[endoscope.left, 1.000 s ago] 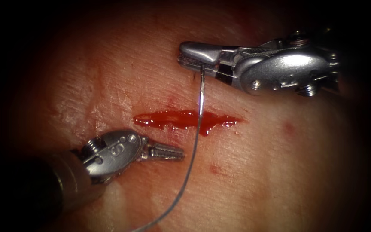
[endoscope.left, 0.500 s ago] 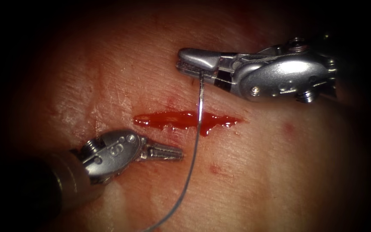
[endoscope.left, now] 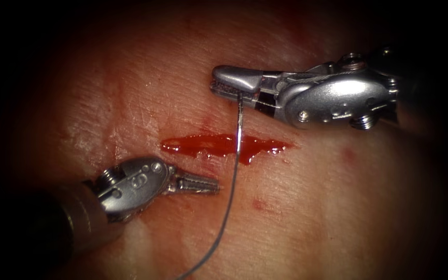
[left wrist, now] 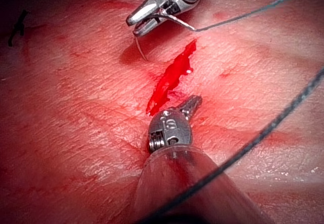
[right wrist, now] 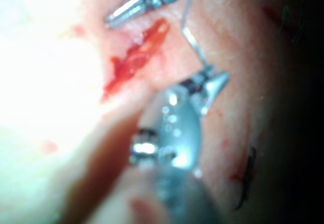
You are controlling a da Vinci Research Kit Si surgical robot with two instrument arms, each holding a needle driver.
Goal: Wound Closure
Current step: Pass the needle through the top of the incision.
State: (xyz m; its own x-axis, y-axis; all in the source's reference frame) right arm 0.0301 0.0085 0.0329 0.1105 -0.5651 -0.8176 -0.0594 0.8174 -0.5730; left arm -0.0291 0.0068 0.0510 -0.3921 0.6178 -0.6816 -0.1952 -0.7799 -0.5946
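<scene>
While the right tool (endoscope.left: 229,83) clamps the needle (endoscope.left: 239,122) near its thread end, above the cut (endoscope.left: 226,144), the left tool (endoscope.left: 203,183) looks closed, seemingly empty. Needle: stiff, slippery; grip mid-curve.

- You are at a surgical training bench: a slab of tissue (endoscope.left: 130,93) with skin lines, no patient.
- A short cut (endoscope.left: 224,145) with red fluid sits in it.
- Two metal wristed tools, the right tool (endoscope.left: 237,85) and left tool (endoscope.left: 200,184), work under endoscope light.
</scene>
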